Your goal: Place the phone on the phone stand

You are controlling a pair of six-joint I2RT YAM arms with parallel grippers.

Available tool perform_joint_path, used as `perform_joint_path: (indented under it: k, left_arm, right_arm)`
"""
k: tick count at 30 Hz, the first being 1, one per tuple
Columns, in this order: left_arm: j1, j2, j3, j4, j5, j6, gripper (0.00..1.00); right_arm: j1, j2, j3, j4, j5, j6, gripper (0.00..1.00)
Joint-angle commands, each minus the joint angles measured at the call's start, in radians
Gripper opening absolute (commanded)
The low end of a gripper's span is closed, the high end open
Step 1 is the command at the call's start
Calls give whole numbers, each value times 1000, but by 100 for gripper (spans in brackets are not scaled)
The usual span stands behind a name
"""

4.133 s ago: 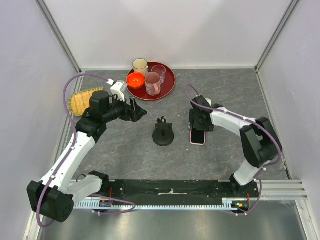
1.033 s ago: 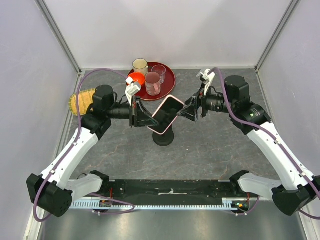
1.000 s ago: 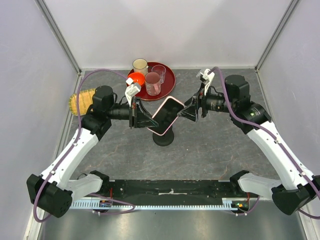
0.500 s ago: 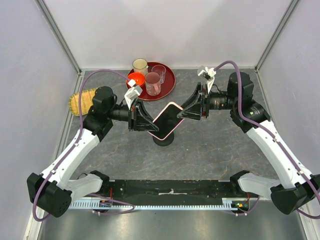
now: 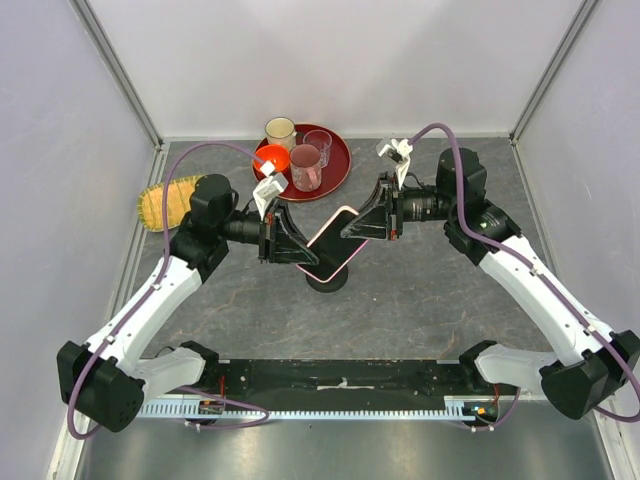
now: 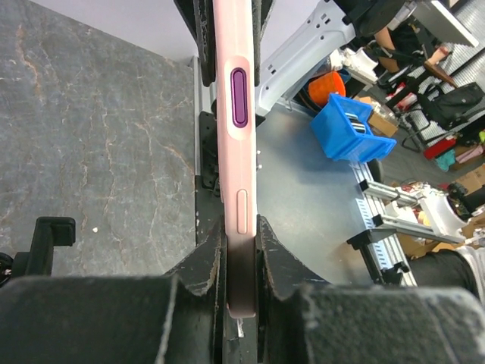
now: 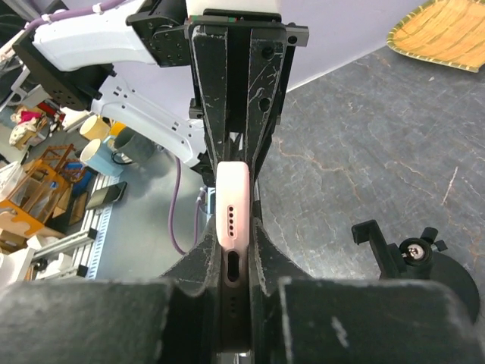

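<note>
Grey stone-patterned desk (image 5: 430, 300) fills the floor of the cell. Across it, the left arm (image 5: 150, 300) and the right arm (image 5: 530, 280) both reach in towards the middle, meeting nose to nose.

At the back sits a round red tray (image 5: 338, 170). Off to the left lies a yellow woven dish (image 5: 160, 200), partly behind the left arm.

Now the phone (image 5: 333, 250): it's up in the air, tilted, black screen facing up with its pink rim showing, slung between the two arms right over the stand. The left pincer (image 5: 295, 245) is clenched on its near-left end. In the left wrist view the fingers (image 6: 204, 262) squeeze the pink case (image 6: 236, 152) from both sides. The right pincer (image 5: 358, 225) has the far-right end. In the right wrist view its fingers (image 7: 265, 250) press against both faces of the phone's port end (image 7: 231, 197). So that's a two-handed grasp!

The phone stand (image 5: 327, 282) stands on the desk directly under the phone, with only its black disc base peeking out from above. From the right wrist its clamp holder (image 7: 375, 243) sits apart from the phone, off to the lower right. Whether the phone touches the stand anywhere, I can't tell.

Smallest last, all on the tray: a cream mug (image 5: 280, 130), a pink patterned mug, a clear glass (image 5: 318, 142), and an orange bowl (image 5: 270, 158).
</note>
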Motion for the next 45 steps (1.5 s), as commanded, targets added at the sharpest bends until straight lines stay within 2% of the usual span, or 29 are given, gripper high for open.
perform_joint_path:
  k: [1,2,4,5,8,9,10,11,14,15,19,25,28,33,37,38,45]
  left_arm:
    - [-3,-10,8,45,20,4,2]
    - [-3,-10,17,16,-42,12,3]
    - [3,-18,37,-61,-168,38,52]
    - [1,-28,37,-96,-323,40,76]
    - [1,-88,-19,-95,-591,17,77]
    - [1,-117,-36,-93,-639,14,77]
    - [1,-127,-65,-95,-708,15,72]
    - [0,-134,-76,-93,-727,20,70]
    - [-32,-148,-106,-144,-803,58,60]
    - [-57,-150,-106,-161,-842,95,58]
    - [-225,-166,-109,-204,-1151,153,54]
    - [-365,-209,-145,-202,-1411,139,56]
    - [-437,-214,-159,-204,-1510,136,61]
    - [-499,-165,-161,-225,-1583,106,63]
    - [-506,-151,-164,-222,-1611,103,50]
    - [-508,-148,-165,-216,-1606,104,50]
    - [-508,-122,-172,-211,-1571,87,55]
  right_arm:
    - [10,-15,-9,51,-14,-1,0]
    - [11,-42,-16,51,40,-19,0]
    - [11,-80,-27,12,163,-83,0]
    - [11,-123,-29,-20,355,-110,0]
    - [10,-197,-29,-132,652,-168,0]
    - [11,-215,-30,-145,712,-183,0]
    - [11,-254,-30,-156,762,-185,0]
    - [10,-272,-38,-169,844,-190,0]
    - [11,-329,-45,-194,950,-208,0]
    - [11,-334,-41,-205,957,-220,0]
    - [11,-309,5,-257,963,-249,0]
    - [10,-263,42,-280,948,-249,0]
    - [11,-245,50,-298,909,-291,0]
    - [11,-245,39,-304,842,-343,0]
    - [11,-242,34,-304,816,-348,0]
    - [11,-240,36,-306,802,-349,0]
    - [11,-202,53,-317,710,-337,0]
